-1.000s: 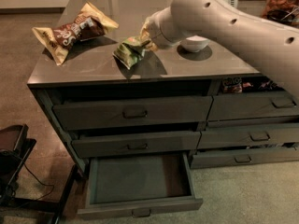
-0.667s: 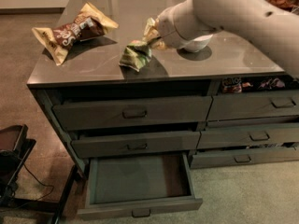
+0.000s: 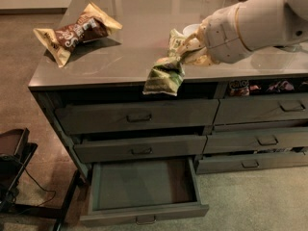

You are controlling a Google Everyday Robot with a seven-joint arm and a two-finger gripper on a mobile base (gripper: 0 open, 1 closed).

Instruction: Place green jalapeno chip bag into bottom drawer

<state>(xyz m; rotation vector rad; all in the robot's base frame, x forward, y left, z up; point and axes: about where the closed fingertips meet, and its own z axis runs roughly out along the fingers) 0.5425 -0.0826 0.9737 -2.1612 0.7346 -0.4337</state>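
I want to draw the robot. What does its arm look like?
The arm is fat, round and creamy white, with a thin tan ring near the wrist. No cables show. Its gripper, by the bag at the counter edge, looks pale tan.

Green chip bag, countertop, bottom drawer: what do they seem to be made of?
Green jalapeno chip bag, pinched in the gripper over the counter's front edge: thin plastic film, probably; it crinkles and droops. Countertop: smooth, glossy grey, possibly laminate or stone; it mirrors light. Bottom drawer: matte grey-green, likely painted metal or wood; unclear which.
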